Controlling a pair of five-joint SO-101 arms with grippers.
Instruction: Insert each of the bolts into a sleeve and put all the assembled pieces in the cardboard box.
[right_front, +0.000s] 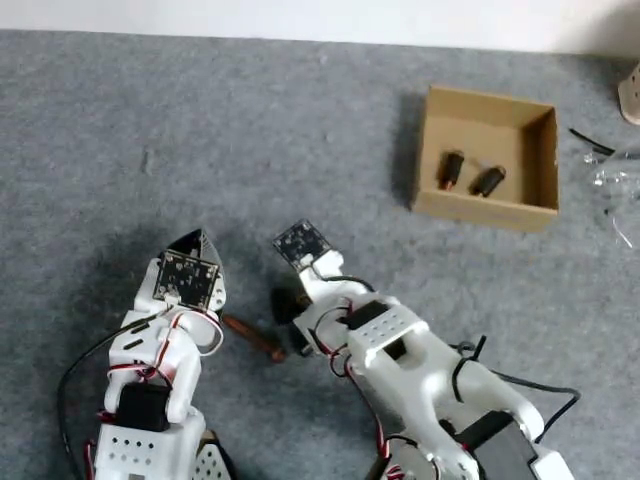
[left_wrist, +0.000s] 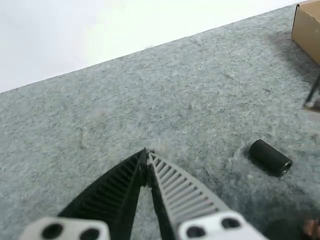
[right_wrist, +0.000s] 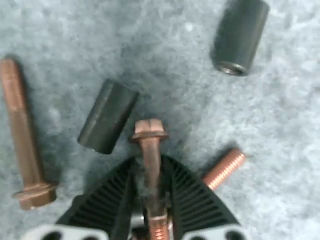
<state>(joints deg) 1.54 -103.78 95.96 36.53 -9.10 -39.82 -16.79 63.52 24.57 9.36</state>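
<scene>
Right tool (right_wrist: 150, 165) — clamping bolt (right_wrist: 149, 132), left tool (left_wrist: 147, 155) closed

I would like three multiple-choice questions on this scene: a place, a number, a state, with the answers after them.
1. Where do the finished pieces lie?
A. in the cardboard box
B. under the left arm
C. on top of the right arm

2. How many loose black sleeves lie in the right wrist view?
A. one
B. two
C. four

3. In what state is the right gripper?
A. open and empty
B. shut on a sleeve
C. shut on a bolt

1 A: both rest on the box floor.
2 B: one beside the held bolt's head, one farther off.
3 C: it clamps the copper bolt's shaft.
</scene>
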